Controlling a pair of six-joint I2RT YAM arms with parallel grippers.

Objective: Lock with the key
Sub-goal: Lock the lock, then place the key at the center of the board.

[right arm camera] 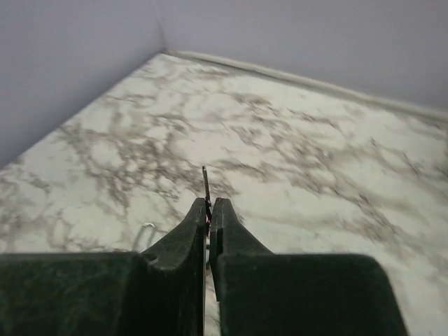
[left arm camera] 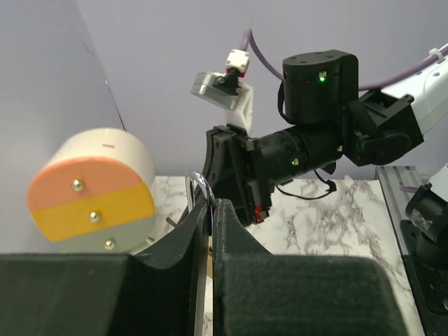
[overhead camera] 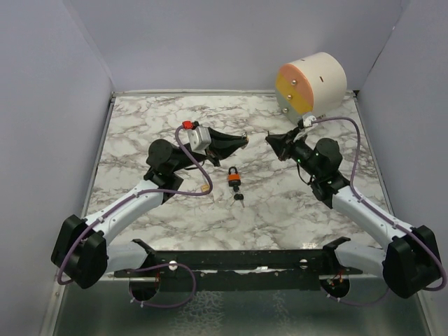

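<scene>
Marble table: smooth slab, walled on three sides. A cream cylinder with an orange, yellow and grey face lies at the far right corner, just behind the right arm. We judge it no part of the task, but a wide swing of that arm could knock it.

Left gripper and right gripper hover nose to nose over mid-table, near each other but apart. Both pincers are clenched, the left on a small brass padlock and the right on a thin thing. A silver loop shows by the left tips and a thin sliver pokes up between the right ones; the loop is the brass padlock's shackle, but we cannot tell what the sliver is.

Orange padlock: flat on the marble, nearer the bases than both grippers, shackle pointing away. A small dark key lies just on its near side; we cannot tell whether it sits in the keyway.

Risks, as we judge them:
- Clenched jaws coming down would shove the orange padlock rather than grip it, and it should slide easily here.
- Two arms converging on one small target may collide.
- The key on the marble is flat and tiny, so an off-centre pinch could skate it away.
</scene>
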